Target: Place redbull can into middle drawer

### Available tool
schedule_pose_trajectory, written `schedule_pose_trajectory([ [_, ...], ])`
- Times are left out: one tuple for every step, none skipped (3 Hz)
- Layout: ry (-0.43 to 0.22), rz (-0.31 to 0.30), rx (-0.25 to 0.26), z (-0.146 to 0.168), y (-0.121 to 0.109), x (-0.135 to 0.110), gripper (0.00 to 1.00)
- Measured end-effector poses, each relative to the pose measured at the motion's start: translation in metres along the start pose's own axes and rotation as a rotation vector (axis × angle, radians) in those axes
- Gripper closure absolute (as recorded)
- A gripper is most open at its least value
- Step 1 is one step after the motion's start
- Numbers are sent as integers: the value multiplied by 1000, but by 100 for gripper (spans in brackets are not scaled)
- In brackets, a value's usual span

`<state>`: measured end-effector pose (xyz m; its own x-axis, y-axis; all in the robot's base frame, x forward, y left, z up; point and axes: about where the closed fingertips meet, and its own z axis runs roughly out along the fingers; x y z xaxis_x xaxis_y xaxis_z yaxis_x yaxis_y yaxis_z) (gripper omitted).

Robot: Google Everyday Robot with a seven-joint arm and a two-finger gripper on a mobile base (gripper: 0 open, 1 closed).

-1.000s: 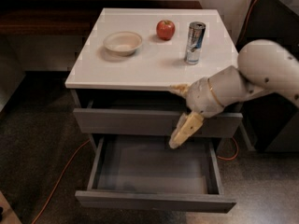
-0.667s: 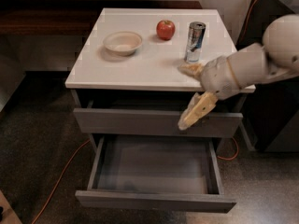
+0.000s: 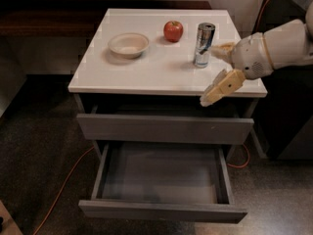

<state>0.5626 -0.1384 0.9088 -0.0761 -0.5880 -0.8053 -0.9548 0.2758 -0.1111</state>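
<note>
The gripper (image 3: 218,67) hung at the right front edge of the white tabletop (image 3: 146,72), fingers spread and empty. It was just beside the upright redbull can (image 3: 204,44), without contact. An apple (image 3: 173,31) and a bowl (image 3: 128,44) stood nearby. The middle drawer (image 3: 161,212) was pulled out below, unobstructed.

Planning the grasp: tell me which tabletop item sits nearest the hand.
The redbull can, upright just left of the open hand; the red apple and the bowl sit farther left.
</note>
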Motion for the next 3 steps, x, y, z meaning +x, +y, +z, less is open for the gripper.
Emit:
schedule_pose_trajectory([
  [-3,80,81,-9,-38,12,0],
  [-16,164,170,-13,-77,23,0],
  [-38,213,235,-8,-113,25,0],
])
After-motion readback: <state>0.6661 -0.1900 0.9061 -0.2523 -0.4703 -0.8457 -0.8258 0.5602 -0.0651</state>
